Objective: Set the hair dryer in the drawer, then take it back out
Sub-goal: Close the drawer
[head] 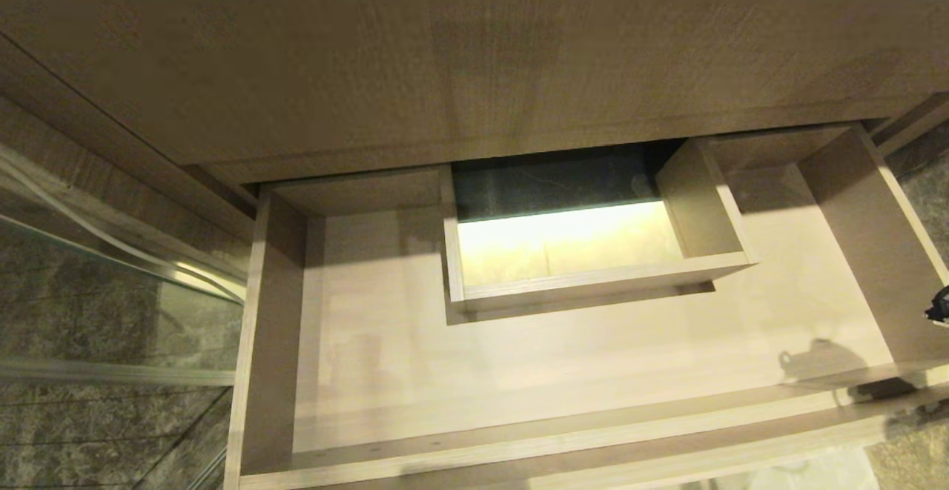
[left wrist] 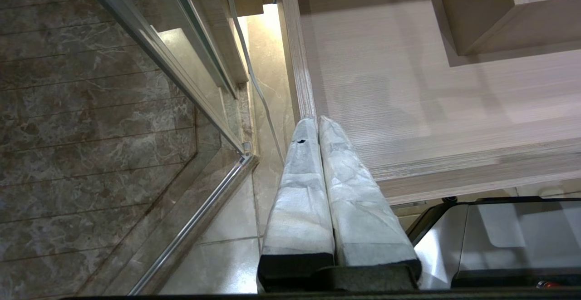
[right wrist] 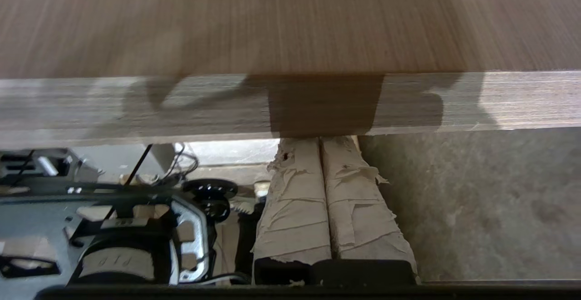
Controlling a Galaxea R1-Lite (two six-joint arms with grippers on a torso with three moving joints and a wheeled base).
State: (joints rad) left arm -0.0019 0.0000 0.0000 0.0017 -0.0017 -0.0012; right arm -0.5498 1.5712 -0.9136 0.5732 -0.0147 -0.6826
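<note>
The drawer was seen pulled open under a wood-grain counter. A boxed rectangular cut-out stood at its far middle, lit bright inside. A glass panel was seen at the left. A small dark part showed at the right edge.

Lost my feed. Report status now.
Both tools shut, empty: left tool parked by the drawer's corner, right tool under its front edge. Drawer open, hair dryer nowhere in view. Nothing blocking.

Boxed cut-out inside drawer, seemingly rearward
</note>
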